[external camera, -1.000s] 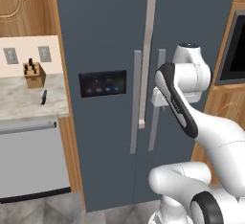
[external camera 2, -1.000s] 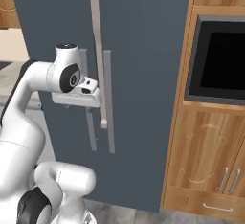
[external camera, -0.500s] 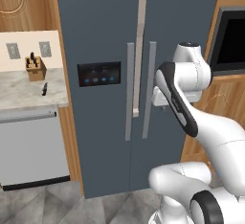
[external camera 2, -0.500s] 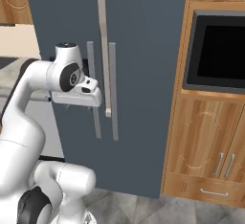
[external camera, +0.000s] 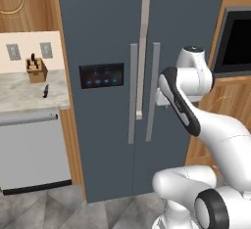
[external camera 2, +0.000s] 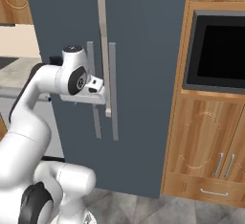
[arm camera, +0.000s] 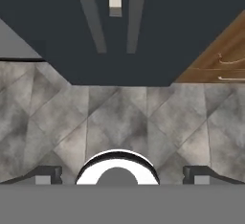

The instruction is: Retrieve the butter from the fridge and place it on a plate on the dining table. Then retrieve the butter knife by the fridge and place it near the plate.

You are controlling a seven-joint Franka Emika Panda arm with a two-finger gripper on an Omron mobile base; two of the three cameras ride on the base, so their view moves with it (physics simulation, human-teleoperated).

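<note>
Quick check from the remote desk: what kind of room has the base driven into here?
A home kitchen, by the look of it. A tall slate-blue fridge with both doors shut stands ahead, a built-in oven sits in wooden cabinets beside it, and a stone counter holds a knife block above a grey dishwasher.

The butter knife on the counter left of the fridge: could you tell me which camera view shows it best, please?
The left base view: the butter knife lies on the marbled counter, in front of the wooden knife block, small but distinct. The right base view catches just a sliver of that counter, with no knife discernible. The hand view looks down at the fridge doors and floor tiles.
</note>
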